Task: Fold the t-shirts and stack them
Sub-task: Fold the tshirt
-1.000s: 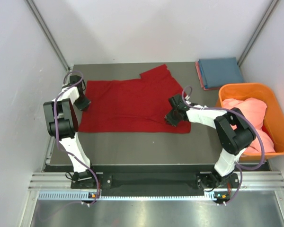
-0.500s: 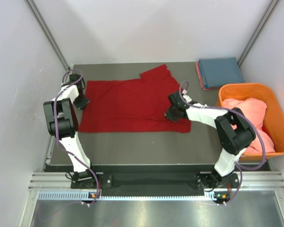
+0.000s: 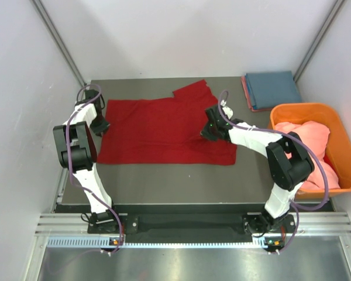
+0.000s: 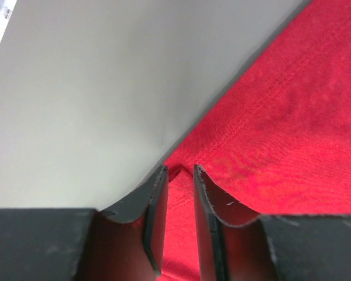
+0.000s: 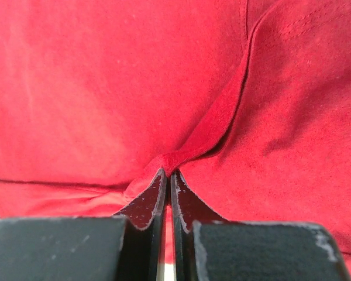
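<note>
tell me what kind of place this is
Likely a robot lab work cell: a left arm and right arm bolted at the edge of a dark table, a red t-shirt spread on it, an orange tub of pink cloth alongside.

1. I read no text, number, brand or sign in any of my three views.
2. The red t-shirt (image 3: 164, 130) shows me only plain cloth and stitched seams, from above and from both wrist cameras.
3. The folded blue t-shirt (image 3: 273, 88) and the orange tub (image 3: 301, 108) bear no lettering I can make out.
</note>
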`<action>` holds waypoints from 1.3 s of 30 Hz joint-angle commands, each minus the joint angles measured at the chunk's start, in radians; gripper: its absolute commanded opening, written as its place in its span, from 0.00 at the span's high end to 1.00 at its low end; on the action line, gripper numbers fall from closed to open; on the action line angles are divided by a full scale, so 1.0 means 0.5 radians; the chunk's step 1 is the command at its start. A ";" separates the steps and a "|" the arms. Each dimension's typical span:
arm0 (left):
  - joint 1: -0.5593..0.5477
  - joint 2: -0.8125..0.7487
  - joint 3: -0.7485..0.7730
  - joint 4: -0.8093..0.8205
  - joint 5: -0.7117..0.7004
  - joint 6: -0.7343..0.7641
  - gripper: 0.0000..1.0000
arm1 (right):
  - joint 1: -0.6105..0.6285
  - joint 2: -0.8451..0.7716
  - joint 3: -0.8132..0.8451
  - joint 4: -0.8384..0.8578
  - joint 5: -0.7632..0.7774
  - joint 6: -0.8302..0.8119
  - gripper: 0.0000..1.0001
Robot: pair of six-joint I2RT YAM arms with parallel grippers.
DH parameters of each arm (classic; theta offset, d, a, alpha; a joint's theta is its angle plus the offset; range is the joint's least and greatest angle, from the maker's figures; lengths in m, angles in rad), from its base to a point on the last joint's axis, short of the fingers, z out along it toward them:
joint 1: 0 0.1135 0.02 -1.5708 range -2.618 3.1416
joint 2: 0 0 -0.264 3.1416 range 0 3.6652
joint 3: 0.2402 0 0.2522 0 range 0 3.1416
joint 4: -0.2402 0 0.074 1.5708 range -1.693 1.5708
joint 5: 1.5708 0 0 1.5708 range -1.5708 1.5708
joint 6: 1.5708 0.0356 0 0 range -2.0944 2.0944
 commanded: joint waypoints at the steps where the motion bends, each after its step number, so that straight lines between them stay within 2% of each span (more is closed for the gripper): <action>1: 0.008 -0.078 0.081 -0.060 0.070 0.029 0.70 | 0.042 0.020 0.057 0.067 -0.001 -0.035 1.00; 17: 0.005 0.075 -0.042 -0.045 0.062 0.041 0.69 | 0.048 -0.002 0.036 0.088 0.014 -0.072 1.00; 18: 0.005 0.094 -0.033 -0.045 0.061 0.038 0.69 | 0.045 -0.005 0.039 0.085 0.014 -0.078 1.00; 19: 0.005 0.097 -0.027 -0.051 0.068 0.038 0.74 | 0.045 0.004 0.045 0.079 0.017 -0.078 1.00; 22: 0.005 0.097 0.013 -0.084 0.052 0.026 0.96 | 0.048 0.007 0.075 0.064 0.039 -0.099 1.00; 23: 0.008 0.091 0.035 -0.097 0.040 0.023 1.00 | 0.048 0.004 0.088 0.055 0.054 -0.115 1.00; 39: 0.002 -0.038 0.053 -0.131 -0.123 -0.072 1.00 | 0.088 0.277 0.529 -0.013 0.183 -0.523 1.00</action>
